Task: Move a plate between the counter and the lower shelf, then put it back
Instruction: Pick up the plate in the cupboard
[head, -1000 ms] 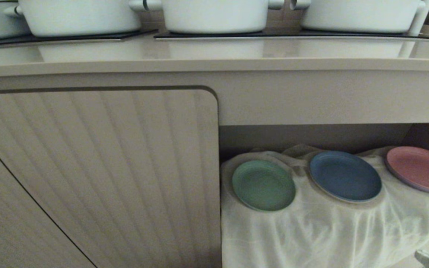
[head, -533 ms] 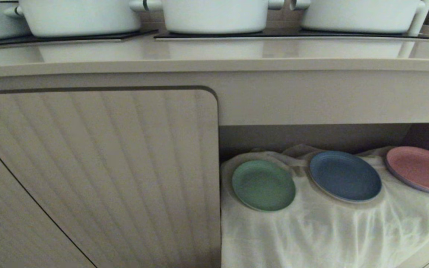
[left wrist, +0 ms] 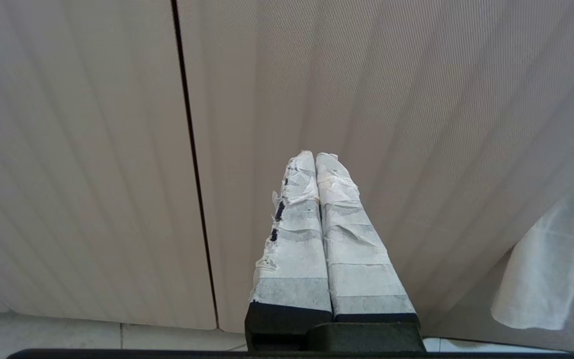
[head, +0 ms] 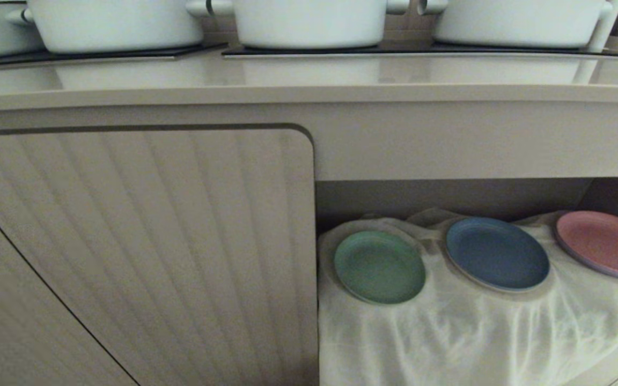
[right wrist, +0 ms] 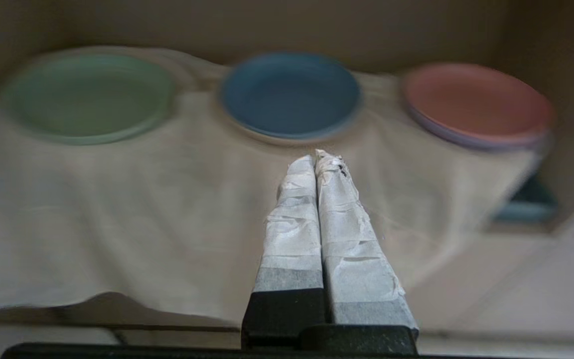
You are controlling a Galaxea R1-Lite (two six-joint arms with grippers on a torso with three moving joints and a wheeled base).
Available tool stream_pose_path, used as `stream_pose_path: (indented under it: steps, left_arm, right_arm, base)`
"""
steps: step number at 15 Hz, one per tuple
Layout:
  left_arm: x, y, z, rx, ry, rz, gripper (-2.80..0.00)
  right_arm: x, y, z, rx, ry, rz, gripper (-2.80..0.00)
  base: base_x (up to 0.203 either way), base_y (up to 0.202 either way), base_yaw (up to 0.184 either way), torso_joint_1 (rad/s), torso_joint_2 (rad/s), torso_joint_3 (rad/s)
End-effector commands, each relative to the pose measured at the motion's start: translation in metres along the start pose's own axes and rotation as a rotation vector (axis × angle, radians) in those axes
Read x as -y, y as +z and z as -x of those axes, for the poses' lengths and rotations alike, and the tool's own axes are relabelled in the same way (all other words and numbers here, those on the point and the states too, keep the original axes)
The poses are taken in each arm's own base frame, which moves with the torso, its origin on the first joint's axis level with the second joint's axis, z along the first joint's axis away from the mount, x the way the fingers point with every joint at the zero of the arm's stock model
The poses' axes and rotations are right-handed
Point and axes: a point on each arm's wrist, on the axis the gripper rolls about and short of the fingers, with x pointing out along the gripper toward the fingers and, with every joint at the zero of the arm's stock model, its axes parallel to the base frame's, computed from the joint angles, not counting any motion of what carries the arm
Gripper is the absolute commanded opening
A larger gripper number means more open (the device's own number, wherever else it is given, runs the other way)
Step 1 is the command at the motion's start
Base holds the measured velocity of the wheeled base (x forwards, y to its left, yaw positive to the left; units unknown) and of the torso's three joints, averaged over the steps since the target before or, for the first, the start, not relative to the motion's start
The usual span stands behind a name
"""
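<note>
The mint-green plate (head: 379,266) (right wrist: 90,96) lies flat on the white cloth of the lower shelf (head: 448,332), at the niche's left end. The beige counter (head: 309,80) runs above it. My right gripper (right wrist: 315,155) is shut and empty, hanging in front of the cloth's draped front and well back from the plates. It is out of the head view. My left gripper (left wrist: 315,155) is shut with nothing in it, facing a ribbed cabinet door (left wrist: 366,99).
A dark blue plate (head: 497,253) and a pink plate (head: 604,243) share the cloth to the right of the green one. Four white pots (head: 309,21) stand on black hob panels (head: 427,51) at the counter's back. A ribbed door (head: 137,252) closes the cabinet's left half.
The pale tip of my right arm at the bottom right corner of the head view has dropped out of sight. The plates have not moved.
</note>
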Motion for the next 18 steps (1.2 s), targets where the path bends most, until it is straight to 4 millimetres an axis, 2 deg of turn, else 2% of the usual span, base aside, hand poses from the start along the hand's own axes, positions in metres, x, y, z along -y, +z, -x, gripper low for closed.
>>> stream_pose_path:
  steps: [1,5,18]
  left_arm:
    - [0.0,0.0,0.0,0.0,0.0,0.001,-2.8]
    - [0.0,0.0,0.0,0.0,0.0,0.001,-2.8]
    - [0.0,0.0,0.0,0.0,0.0,0.001,-2.8]
  right_arm:
    - [-0.0005,-0.0037,0.0094,0.076,0.019,0.001,-2.8]
    - [-0.0006,-0.0058,0.0193,0.185,0.031,-0.059,-2.8]
    - [-0.0005,-0.0059,0.0193,0.184,0.029,-0.072,-2.8]
  base:
    - [0.0,0.0,0.0,0.0,0.0,0.0]
    - [0.0,0.0,0.0,0.0,0.0,0.0]
    - [0.0,0.0,0.0,0.0,0.0,0.0]
